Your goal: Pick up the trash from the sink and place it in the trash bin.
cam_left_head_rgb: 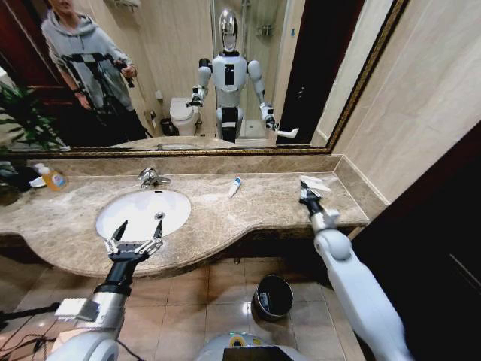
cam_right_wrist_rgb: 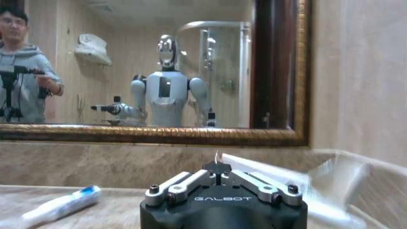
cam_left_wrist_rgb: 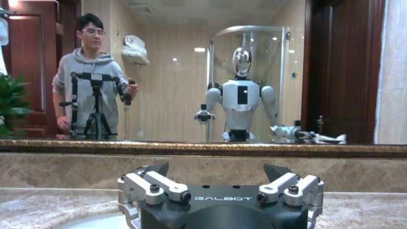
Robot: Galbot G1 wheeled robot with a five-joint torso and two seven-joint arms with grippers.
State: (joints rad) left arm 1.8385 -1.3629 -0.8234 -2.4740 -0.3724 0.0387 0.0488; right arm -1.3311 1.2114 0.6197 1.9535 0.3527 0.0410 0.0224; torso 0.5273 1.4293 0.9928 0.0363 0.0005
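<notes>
Sink (cam_left_head_rgb: 143,213) white, oval, set in the counter (cam_left_head_rgb: 255,207); chrome faucet (cam_left_head_rgb: 152,177) at its 12 o'clock. Nothing can be made out in the basin apart from the drain. Bin (cam_left_head_rgb: 273,295) on the floor tiles below the counter edge, at 6 o'clock in the head view, dark with a black inside; contents cannot be told.

Trash: one white tube (cam_left_head_rgb: 235,186) with a blue end lies flat on the counter, out of the sink, at about 2 o'clock from the basin. A flat white wrapper (cam_left_head_rgb: 314,183) sits further toward 3 o'clock, at the tip of the right gripper (cam_left_head_rgb: 304,195).

Left gripper (cam_left_head_rgb: 134,238) hovers over the near rim of the sink, fingers spread wide, holding nothing. Right gripper has its fingers closed together; a thin pale sliver sticks up at the tips in the wrist view, and the gripper has hold of the wrapper.

Head view alone gives the bin and a bottle (cam_left_head_rgb: 52,177) of orange liquid at the counter's 9 o'clock end. Right wrist view brings the tube (cam_right_wrist_rgb: 60,205) up close, lying beside the gripper (cam_right_wrist_rgb: 218,168), and the wrapper (cam_right_wrist_rgb: 330,186) as a blurred white sheet. Left wrist view gives the parted fingers (cam_left_wrist_rgb: 147,182), mirror beyond.
</notes>
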